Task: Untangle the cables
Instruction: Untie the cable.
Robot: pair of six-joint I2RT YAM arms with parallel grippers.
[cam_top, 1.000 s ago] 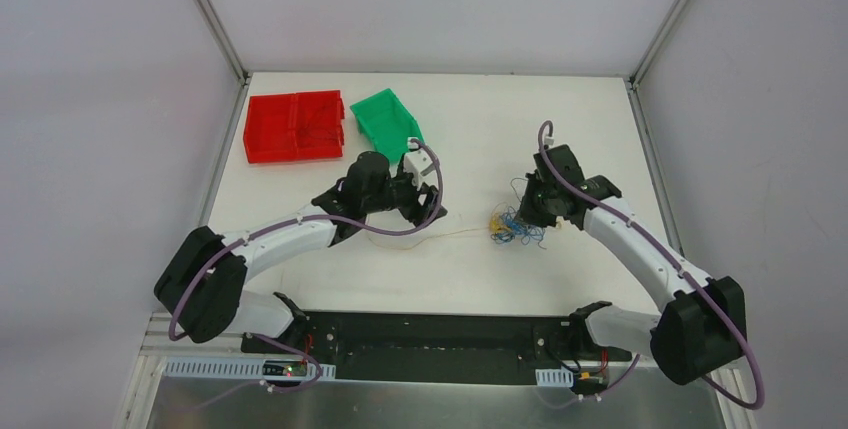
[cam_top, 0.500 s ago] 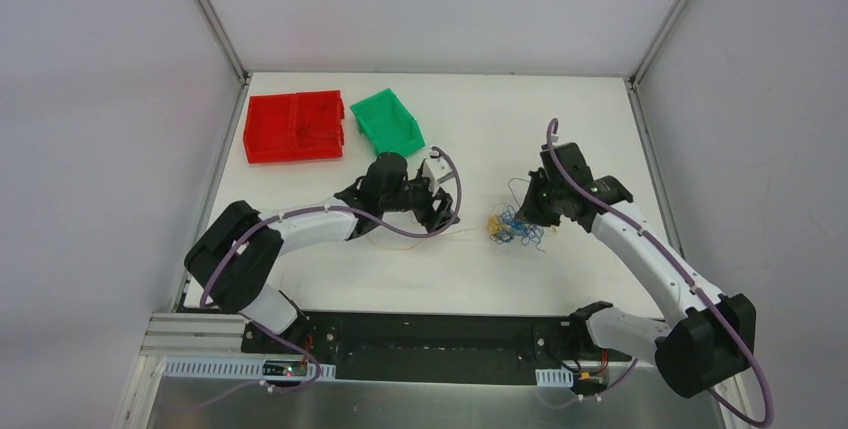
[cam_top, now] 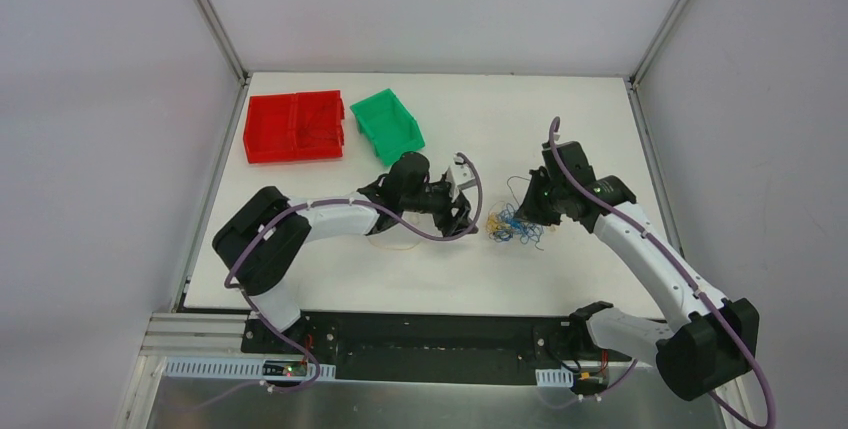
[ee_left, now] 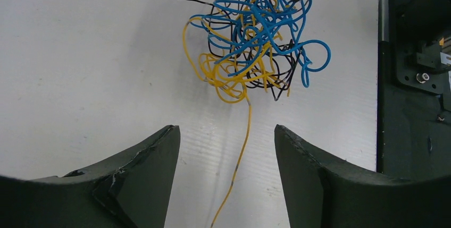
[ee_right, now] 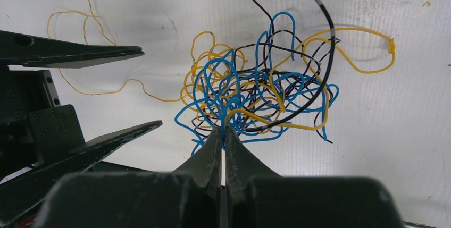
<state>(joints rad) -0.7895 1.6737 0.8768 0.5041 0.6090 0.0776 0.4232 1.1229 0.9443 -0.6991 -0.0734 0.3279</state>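
The cables are a small clump (cam_top: 512,227) of thin blue, yellow and black wires on the white table. It shows close up in the left wrist view (ee_left: 250,36) and the right wrist view (ee_right: 255,98). One yellow strand (ee_left: 242,153) trails from the clump and runs between the fingers of my left gripper (ee_left: 226,137), which is open and empty just left of the clump (cam_top: 466,211). My right gripper (ee_right: 223,132) is shut on a blue wire at the clump's near edge; it stands at the clump's right side (cam_top: 530,211).
A red divided tray (cam_top: 296,127) and a green bin (cam_top: 388,124) sit at the table's back left. A loose loop of yellow wire (cam_top: 392,241) lies under the left arm. A black strand (cam_top: 512,185) sticks out behind the clump.
My left arm has swung right, bringing its open gripper close to the clump. My right gripper has stayed at the clump, shifting only slightly.
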